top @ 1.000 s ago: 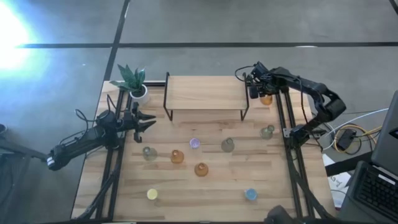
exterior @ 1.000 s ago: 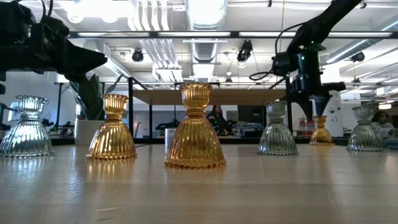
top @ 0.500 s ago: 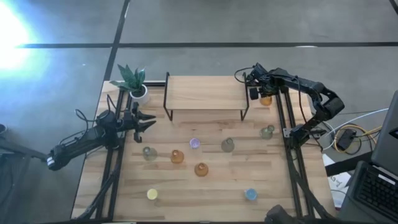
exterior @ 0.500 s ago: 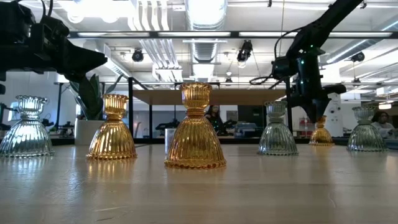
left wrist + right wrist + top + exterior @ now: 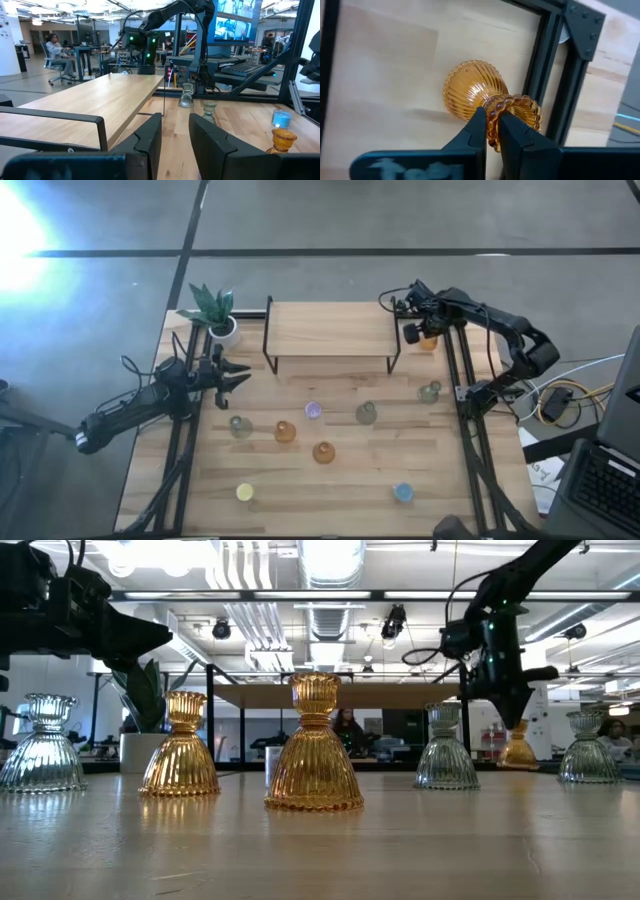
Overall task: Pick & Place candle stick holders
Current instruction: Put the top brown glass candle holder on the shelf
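left gripper partly open, empty, hovering at the table's left edge near the plant | holders scattered mid-table | right gripper at far right corner, pinching the amber holder's rim, its cup partly hidden by fingers

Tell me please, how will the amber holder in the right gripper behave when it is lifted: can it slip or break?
The right gripper is shut on only the thin rim of the amber holder, so it may swing or slip. Its ribbed glass looks hard and smooth, probably slippery and fragile. The wide bulb under a narrow neck suggests it stands steadily once set down.
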`<state>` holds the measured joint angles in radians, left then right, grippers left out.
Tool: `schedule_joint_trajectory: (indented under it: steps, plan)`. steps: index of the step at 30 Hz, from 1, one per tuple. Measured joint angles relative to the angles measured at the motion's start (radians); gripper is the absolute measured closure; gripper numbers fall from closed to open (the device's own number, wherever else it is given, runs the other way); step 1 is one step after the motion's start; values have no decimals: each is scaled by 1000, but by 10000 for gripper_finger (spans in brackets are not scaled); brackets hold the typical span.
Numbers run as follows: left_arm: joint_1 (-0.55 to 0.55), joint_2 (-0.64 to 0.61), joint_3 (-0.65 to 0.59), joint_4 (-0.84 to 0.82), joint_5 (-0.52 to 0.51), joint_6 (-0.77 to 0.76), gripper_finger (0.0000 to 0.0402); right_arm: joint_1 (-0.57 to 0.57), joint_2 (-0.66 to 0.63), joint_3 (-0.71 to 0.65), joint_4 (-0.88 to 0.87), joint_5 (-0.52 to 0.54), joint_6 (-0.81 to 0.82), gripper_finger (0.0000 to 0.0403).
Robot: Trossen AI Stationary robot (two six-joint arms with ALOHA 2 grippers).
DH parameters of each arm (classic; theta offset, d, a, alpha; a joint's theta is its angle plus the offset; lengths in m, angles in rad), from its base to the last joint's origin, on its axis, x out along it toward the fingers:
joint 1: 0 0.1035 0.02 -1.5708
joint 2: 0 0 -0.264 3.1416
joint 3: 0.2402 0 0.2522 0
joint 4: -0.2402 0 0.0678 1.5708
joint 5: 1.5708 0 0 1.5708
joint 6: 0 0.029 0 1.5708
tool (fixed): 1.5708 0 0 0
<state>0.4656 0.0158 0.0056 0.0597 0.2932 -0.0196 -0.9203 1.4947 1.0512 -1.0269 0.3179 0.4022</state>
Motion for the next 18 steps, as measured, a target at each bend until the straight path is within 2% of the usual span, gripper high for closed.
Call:
schedule_joint_trajectory:
  steps: [5,9,14,18]
  plan:
    - [0,0,0,0,0,0,298,9,-76,66,-74,-1,-14,385]
    - [0,0,0,0,0,0,298,44,-157,166,-147,57,-21,385]
    - [0,0,0,0,0,0,298,117,-231,368,-205,90,-72,385]
    - [0,0,0,0,0,0,298,198,-229,574,-217,104,-108,385]
